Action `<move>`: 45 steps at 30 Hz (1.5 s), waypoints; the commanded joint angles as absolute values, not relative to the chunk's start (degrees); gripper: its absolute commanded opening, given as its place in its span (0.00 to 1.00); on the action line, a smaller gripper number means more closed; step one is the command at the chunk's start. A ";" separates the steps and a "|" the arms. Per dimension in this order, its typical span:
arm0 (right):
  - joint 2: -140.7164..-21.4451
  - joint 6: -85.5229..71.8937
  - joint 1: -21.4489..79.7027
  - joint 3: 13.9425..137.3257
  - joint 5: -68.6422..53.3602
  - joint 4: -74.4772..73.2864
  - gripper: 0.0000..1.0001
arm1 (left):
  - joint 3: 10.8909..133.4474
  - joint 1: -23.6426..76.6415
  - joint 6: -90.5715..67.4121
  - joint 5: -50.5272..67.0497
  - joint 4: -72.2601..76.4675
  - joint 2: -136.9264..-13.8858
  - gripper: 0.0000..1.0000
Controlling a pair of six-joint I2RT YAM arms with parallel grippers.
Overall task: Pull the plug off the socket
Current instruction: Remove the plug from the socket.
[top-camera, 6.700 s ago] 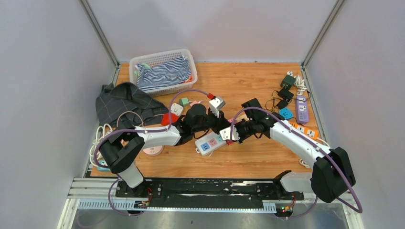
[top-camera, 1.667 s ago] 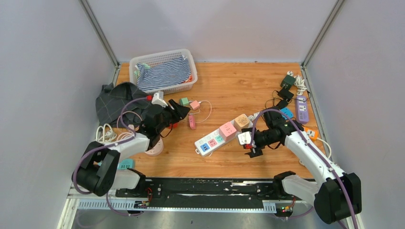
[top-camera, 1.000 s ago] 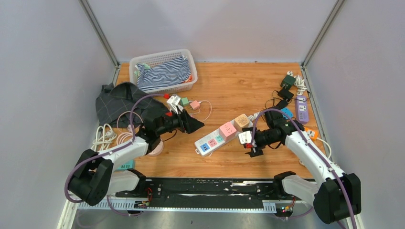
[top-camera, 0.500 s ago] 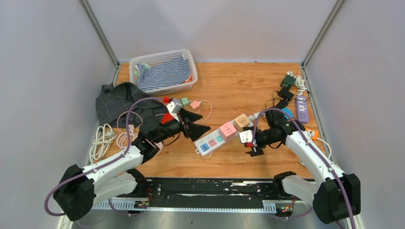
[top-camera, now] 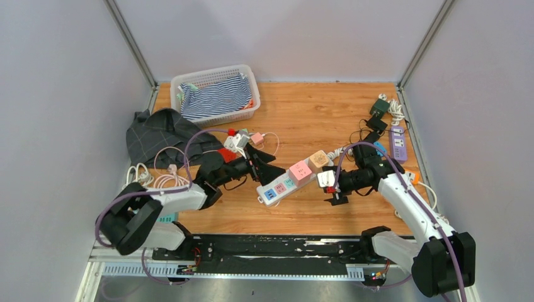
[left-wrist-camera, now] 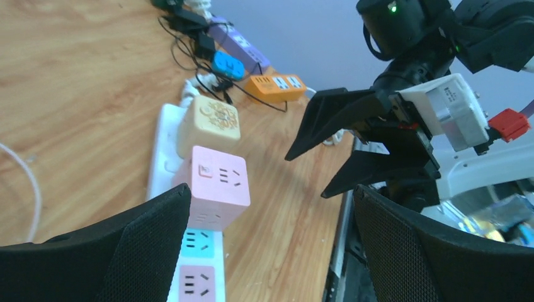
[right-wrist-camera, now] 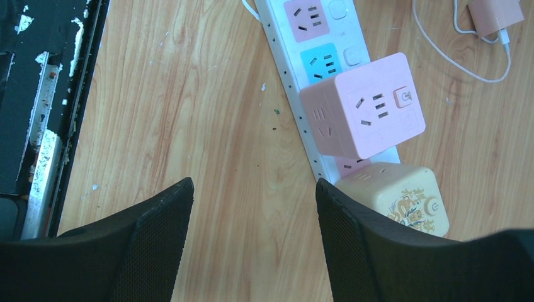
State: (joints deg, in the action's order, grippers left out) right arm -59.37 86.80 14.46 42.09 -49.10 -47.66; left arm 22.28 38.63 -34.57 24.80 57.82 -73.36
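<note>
Desk of orange-brown wood, grey walls on three sides. White plastic basket with striped cloth at far-left corner; dark plaid cloth at left edge; purple power strip and tangled dark chargers by right edge. White power strip lies mid-desk toward near edge, with pink cube plug and beige cube plug seated in it side by side. Left gripper spread wide, empty, tips just beside pink cube plug. Right gripper jaws apart, empty, near white power strip, not touching it.
</note>
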 commanded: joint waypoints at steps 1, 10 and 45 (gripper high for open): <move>-58.97 86.76 13.53 41.49 -50.89 -49.17 0.73 | 26.74 38.56 -41.40 32.44 64.01 -82.10 1.00; -59.50 86.84 13.36 41.48 -50.63 -49.20 0.73 | 31.16 42.09 -33.48 20.40 47.47 -85.26 1.00; -60.76 72.75 5.36 48.15 -52.99 -48.45 0.67 | 45.04 56.64 -15.71 -3.44 30.75 -94.92 0.91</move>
State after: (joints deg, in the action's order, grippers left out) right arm -60.38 78.61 7.94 45.93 -50.26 -47.70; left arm 43.13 55.90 -17.10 -0.30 30.72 -92.88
